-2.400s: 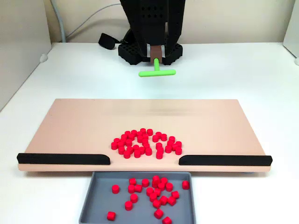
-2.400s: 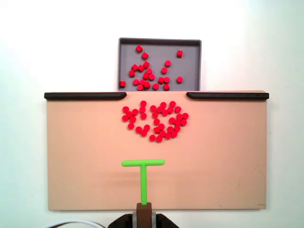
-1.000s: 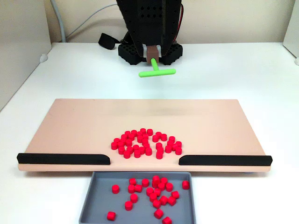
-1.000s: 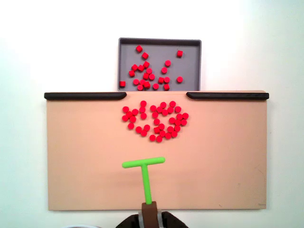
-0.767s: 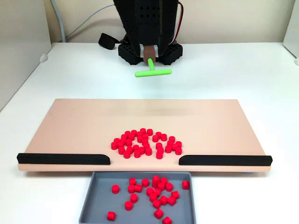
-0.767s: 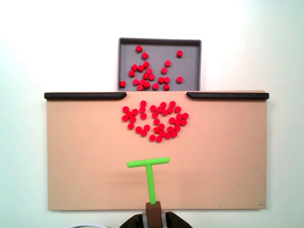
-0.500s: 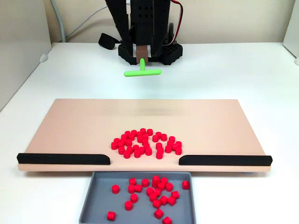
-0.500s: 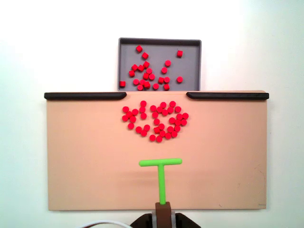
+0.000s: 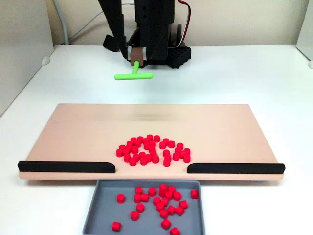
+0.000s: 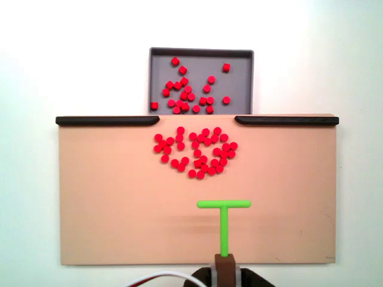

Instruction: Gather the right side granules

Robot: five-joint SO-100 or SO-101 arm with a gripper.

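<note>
Both fixed views: granules [image 10: 195,152] clustered mid-board [image 10: 108,203] by the rail gap, more in the grey tray [image 10: 239,78] at 12 o'clock in image2. Green T-stick [image 10: 224,224] at 5 o'clock from cluster in image2, apart. Jaws clamp its brown holder [image 10: 225,270].

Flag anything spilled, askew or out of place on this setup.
Nothing stands out. The granules sit clustered on the board by the gap, the rest lie inside the grey tray, and the green T-stick sits straight in the end effector.

Matt red plastic granules [image 10: 196,151], smooth tan board [image 10: 108,197], matt grey tray [image 10: 239,78].
</note>
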